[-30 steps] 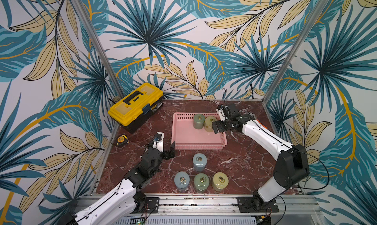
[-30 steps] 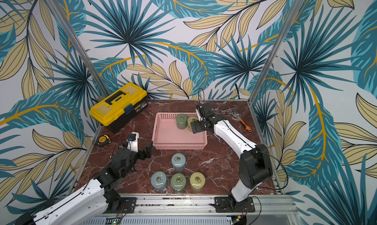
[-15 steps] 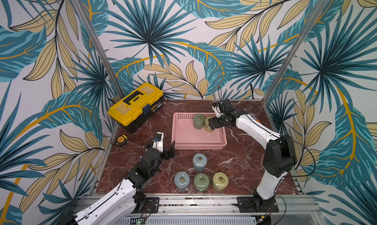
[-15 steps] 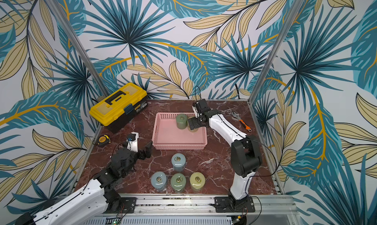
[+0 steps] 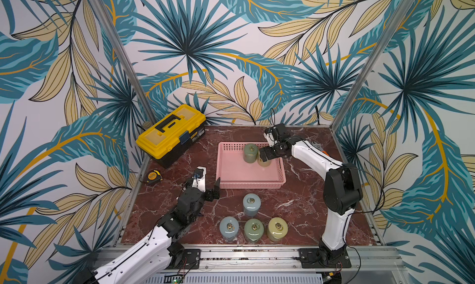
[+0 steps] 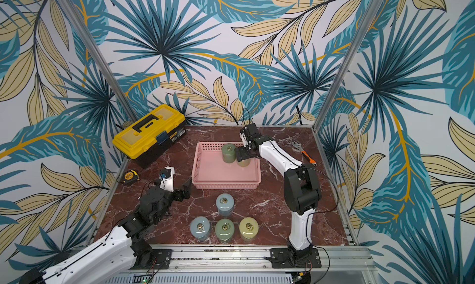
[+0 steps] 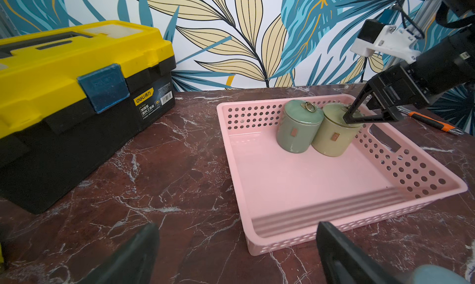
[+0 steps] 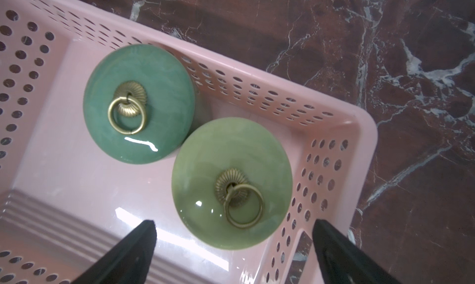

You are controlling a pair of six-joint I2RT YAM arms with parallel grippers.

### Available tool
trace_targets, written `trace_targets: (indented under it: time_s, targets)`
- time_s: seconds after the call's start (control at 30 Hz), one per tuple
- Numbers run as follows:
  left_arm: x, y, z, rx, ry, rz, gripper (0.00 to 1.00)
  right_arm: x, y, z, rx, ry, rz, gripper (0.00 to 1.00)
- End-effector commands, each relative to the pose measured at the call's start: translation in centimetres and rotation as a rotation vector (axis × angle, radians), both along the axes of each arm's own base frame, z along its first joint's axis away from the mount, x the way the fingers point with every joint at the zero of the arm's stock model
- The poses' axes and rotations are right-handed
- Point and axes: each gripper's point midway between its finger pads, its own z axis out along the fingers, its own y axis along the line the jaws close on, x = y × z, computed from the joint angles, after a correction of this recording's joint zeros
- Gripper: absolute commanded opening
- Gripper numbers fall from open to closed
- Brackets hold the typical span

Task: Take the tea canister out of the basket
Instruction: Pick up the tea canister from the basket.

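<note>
The right gripper [image 8: 234, 223] is hovering over a corner of the basket [image 8: 257, 95], jaws spread wide and holding nothing, so the reach-to-grasp step looks to be in hand. The olive canister [image 8: 231, 185] is standing upright in that corner, just below and between the jaws, with the green canister [image 8: 138, 102] right beside it. Next, the jaws are probably needing to sink around the olive body, clearing neighbour and basket wall, then close. The left gripper [image 7: 237, 226] is idling wide open, empty. Everything is resting on a red marble table [image 5: 295, 205] enclosed by leaf-print walls [image 5: 231, 38].
</note>
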Motion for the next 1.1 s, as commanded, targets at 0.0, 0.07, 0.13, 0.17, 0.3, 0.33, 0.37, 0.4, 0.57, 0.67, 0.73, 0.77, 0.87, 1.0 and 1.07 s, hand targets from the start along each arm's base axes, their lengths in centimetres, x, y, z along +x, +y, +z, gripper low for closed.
trace_targets:
  time_s: [0.0, 0.07, 0.13, 0.17, 0.3, 0.33, 0.37, 0.4, 0.57, 0.67, 0.73, 0.77, 0.87, 1.0, 1.07]
  targets:
    - [-0.1, 0.4, -0.9, 0.012, -0.002, 0.01, 1.0, 0.3, 0.3, -0.7, 0.004, 0.02, 0.012, 0.99]
    - [-0.1, 0.4, -0.9, 0.012, -0.002, 0.009, 1.0, 0.6, 0.3, -0.9, 0.005, 0.022, 0.012, 0.99]
    - [0.0, 0.4, -0.9, 0.012, -0.002, 0.01, 1.0, 0.8, 0.4, -1.2, 0.005, 0.025, 0.013, 0.99]
    - [0.0, 0.4, -0.9, 0.012, -0.002, 0.01, 1.0, 0.8, 0.5, -1.4, 0.005, 0.029, 0.013, 0.99]
    - [0.0, 0.3, -0.9, 0.012, -0.004, 0.009, 1.0, 1.2, 0.6, -1.9, 0.004, 0.036, 0.013, 0.99]
    - [0.0, 0.3, -0.9, 0.013, -0.004, 0.009, 1.0, 1.3, 0.6, -2.1, 0.003, 0.039, 0.013, 0.99]
    - [0.0, 0.4, -0.9, 0.013, -0.004, 0.01, 1.0, 1.3, 0.6, -2.2, 0.002, 0.04, 0.012, 0.99]
    - [0.0, 0.3, -0.9, 0.012, -0.004, 0.009, 1.0, 1.4, 0.6, -2.4, 0.001, 0.043, 0.012, 0.99]
    - [0.0, 0.3, -0.9, 0.012, -0.004, 0.009, 1.0, 1.8, 0.7, -2.9, 0.002, 0.046, 0.011, 0.99]
    - [0.0, 0.4, -0.9, 0.012, -0.004, 0.009, 1.0, 2.1, 0.9, -3.1, 0.003, 0.048, 0.012, 0.99]
    - [0.0, 0.4, -0.9, 0.013, -0.004, 0.009, 1.0, 2.2, 0.9, -3.3, 0.004, 0.052, 0.012, 0.98]
    - [0.0, 0.4, -0.9, 0.013, -0.004, 0.01, 1.0, 2.3, 0.9, -3.3, 0.003, 0.051, 0.011, 0.98]
    - [0.0, 0.3, -0.9, 0.012, -0.004, 0.009, 1.0, 2.5, 0.8, -3.4, 0.006, 0.051, 0.01, 0.98]
    - [0.0, 0.3, -0.9, 0.012, -0.006, 0.009, 1.0, 2.6, 0.9, -3.6, 0.013, 0.058, 0.012, 0.96]
    - [0.0, 0.3, -0.9, 0.012, -0.006, 0.009, 1.0, 2.6, 0.9, -3.6, 0.015, 0.06, 0.012, 0.95]
